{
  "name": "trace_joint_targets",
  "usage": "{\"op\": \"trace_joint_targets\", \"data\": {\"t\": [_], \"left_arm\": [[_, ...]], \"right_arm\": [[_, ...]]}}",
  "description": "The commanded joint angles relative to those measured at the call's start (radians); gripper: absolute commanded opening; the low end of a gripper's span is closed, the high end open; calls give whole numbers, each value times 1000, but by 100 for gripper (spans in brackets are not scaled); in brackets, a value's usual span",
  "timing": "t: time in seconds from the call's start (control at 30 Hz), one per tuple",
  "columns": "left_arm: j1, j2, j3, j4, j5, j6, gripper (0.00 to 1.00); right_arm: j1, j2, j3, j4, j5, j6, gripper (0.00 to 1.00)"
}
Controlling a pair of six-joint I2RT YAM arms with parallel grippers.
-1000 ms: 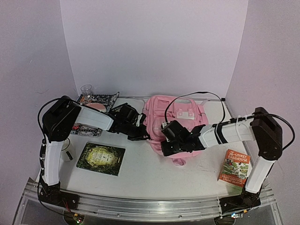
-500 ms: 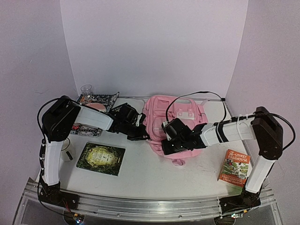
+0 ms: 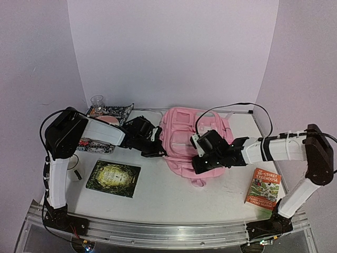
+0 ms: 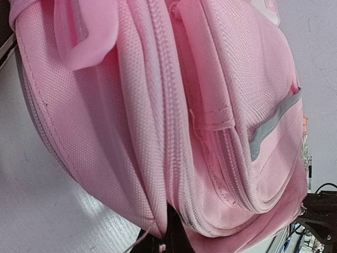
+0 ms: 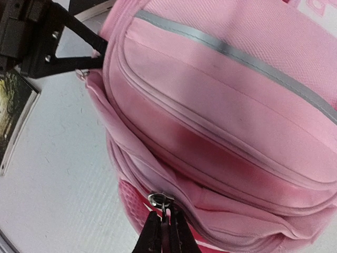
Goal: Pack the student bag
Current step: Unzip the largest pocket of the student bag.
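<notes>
The pale-pink student bag point(image 3: 184, 134) lies flat at the middle back of the table. My left gripper point(image 3: 162, 153) is shut on the fabric of its left edge; in the left wrist view the bag point(image 4: 158, 105) fills the frame and the dark fingers point(image 4: 171, 234) pinch a seam fold. My right gripper point(image 3: 200, 166) is at the bag's near end. In the right wrist view it point(image 5: 163, 217) is shut on the metal zipper pull point(image 5: 159, 200) of the bag point(image 5: 221, 105). The left gripper point(image 5: 79, 60) shows there at top left.
A dark green book point(image 3: 113, 178) lies front left. A Treehouse book point(image 3: 265, 190) lies front right by the right arm's base. A clear glass point(image 3: 97, 101) and a patterned flat item point(image 3: 111, 112) sit at the back left.
My right gripper has moved right along the bag's near end with the zipper pull in it, and the right arm has drawn back to the right. The left gripper has held still.
</notes>
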Motion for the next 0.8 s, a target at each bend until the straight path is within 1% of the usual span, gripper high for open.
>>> {"op": "trace_joint_targets", "data": {"t": [0.0, 0.07, 0.13, 0.23, 0.27, 0.33, 0.4, 0.43, 0.53, 0.63, 0.77], "left_arm": [[87, 6, 32, -130, -152, 54, 0], [106, 15, 58, -148, -173, 63, 0], [117, 29, 100, -166, -195, 77, 0], [119, 65, 184, -185, -208, 94, 0], [119, 79, 207, -189, -195, 94, 4], [118, 91, 245, -191, -154, 78, 15], [117, 76, 248, -190, -129, 50, 31], [117, 63, 234, -190, -127, 35, 36], [117, -14, 174, -188, -120, -43, 63], [117, -96, 83, -178, -112, -134, 74], [116, -218, -56, -149, -80, -259, 81]], "right_arm": [[-23, -106, -51, -167, 103, -21, 0], [-24, -140, -75, -227, 127, -2, 0], [-24, -176, -95, -266, 113, 16, 0], [-18, -195, -96, -252, 3, 29, 0], [-7, -190, -90, -219, -32, 29, 0], [18, -171, -70, -147, -88, 30, 0], [33, -134, -32, -90, -116, 38, 0], [40, -108, -8, -65, -127, 38, 0], [69, -34, 55, -12, -130, 45, 0], [87, 32, 107, 22, -131, 59, 0], [101, 80, 138, 66, -130, 80, 0]]}}
